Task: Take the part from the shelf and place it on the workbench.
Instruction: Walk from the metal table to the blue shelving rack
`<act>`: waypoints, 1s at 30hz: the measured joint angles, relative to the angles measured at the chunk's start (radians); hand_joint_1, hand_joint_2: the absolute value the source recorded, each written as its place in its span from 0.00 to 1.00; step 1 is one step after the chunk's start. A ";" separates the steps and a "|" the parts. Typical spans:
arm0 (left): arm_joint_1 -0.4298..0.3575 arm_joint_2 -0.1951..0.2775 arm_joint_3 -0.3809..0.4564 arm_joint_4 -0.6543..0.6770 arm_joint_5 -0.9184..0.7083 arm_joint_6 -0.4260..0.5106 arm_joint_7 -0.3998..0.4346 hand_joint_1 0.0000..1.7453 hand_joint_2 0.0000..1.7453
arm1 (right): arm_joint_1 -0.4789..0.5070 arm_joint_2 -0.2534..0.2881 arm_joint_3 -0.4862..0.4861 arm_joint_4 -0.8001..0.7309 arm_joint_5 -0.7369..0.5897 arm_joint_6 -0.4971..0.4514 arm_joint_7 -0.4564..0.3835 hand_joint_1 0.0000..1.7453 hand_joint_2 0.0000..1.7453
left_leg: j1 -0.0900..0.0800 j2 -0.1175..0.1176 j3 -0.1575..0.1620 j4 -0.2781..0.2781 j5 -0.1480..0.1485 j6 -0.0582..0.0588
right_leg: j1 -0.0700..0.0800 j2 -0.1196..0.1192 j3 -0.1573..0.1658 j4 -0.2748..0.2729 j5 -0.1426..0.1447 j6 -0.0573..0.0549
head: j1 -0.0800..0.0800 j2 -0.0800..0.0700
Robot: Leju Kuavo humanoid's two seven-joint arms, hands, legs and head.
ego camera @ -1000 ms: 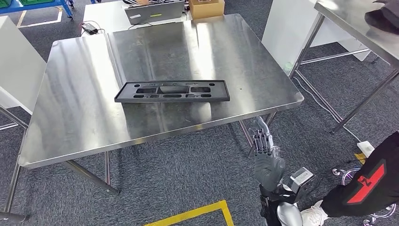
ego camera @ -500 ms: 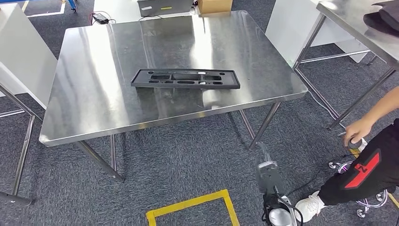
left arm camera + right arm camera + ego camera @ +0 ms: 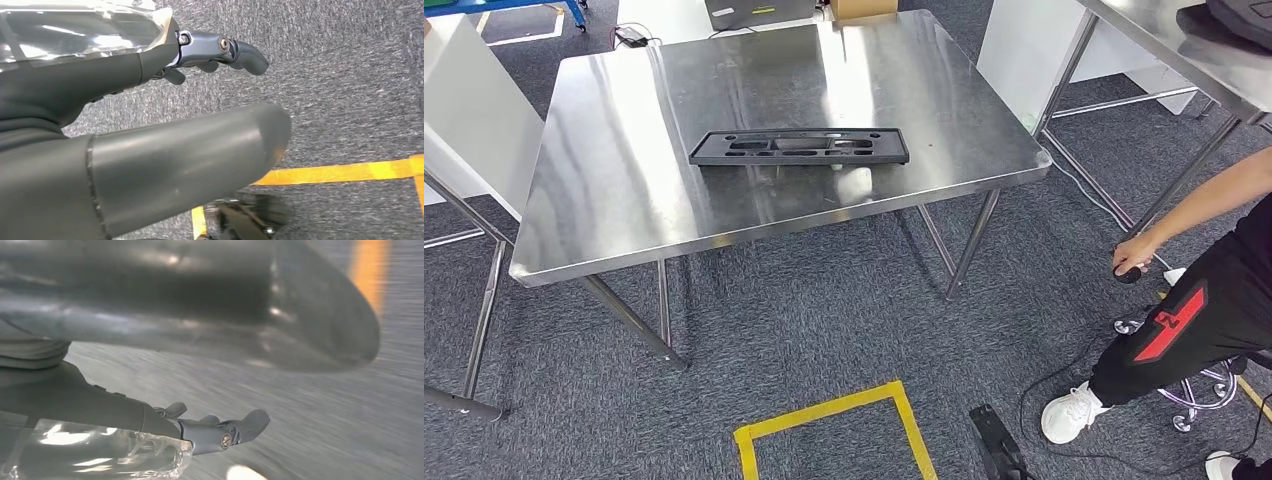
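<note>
The part (image 3: 799, 147), a long flat black plastic panel with several cut-outs, lies flat near the middle of the steel workbench (image 3: 604, 200). Neither hand touches it. My right hand (image 3: 996, 448) hangs low over the carpet at the bottom of the head view, well short of the workbench's near edge. In its own blurred wrist view, the right hand (image 3: 100, 400) has thumb and fingers apart and holds nothing. My left hand (image 3: 100, 75) also hangs over the carpet, its fingers (image 3: 235, 50) stretched out, its thumb apart and nothing in it.
A person (image 3: 1194, 310) sits close on my right, with a small dark object in one hand. Another steel table (image 3: 1164, 50) stands at the back right and a white panel (image 3: 469, 110) at the left. Yellow floor tape (image 3: 824, 420) lies in front of me.
The whole view has shifted, so the camera moved; the part stays put on the workbench. My right hand has sunk to the bottom edge. The person's arm has come into view.
</note>
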 joint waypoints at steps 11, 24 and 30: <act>-0.015 0.009 0.000 0.000 -0.024 -0.005 0.012 0.00 0.00 | 0.044 0.009 -0.134 0.175 -0.095 0.010 0.200 0.00 0.00 | 0.004 0.000 0.194 -0.222 0.066 0.027 | 0.003 0.002 -0.105 0.066 0.043 0.053 | 0.002 0.000; -0.016 0.041 -0.009 -0.002 -0.058 -0.042 0.026 0.00 0.00 | 0.058 0.034 -0.147 0.205 -0.014 -0.029 0.266 0.00 0.00 | -0.004 0.015 0.031 -0.221 0.235 0.019 | 0.013 0.017 0.120 -0.017 -0.106 0.050 | 0.014 0.000; -0.003 0.055 -0.015 -0.004 -0.060 -0.040 0.028 0.00 0.00 | 0.066 0.043 -0.147 0.211 -0.013 -0.031 0.264 0.00 0.00 | 0.007 0.010 -0.017 -0.032 0.034 -0.005 | 0.006 0.003 0.041 0.002 -0.051 -0.013 | -0.001 0.000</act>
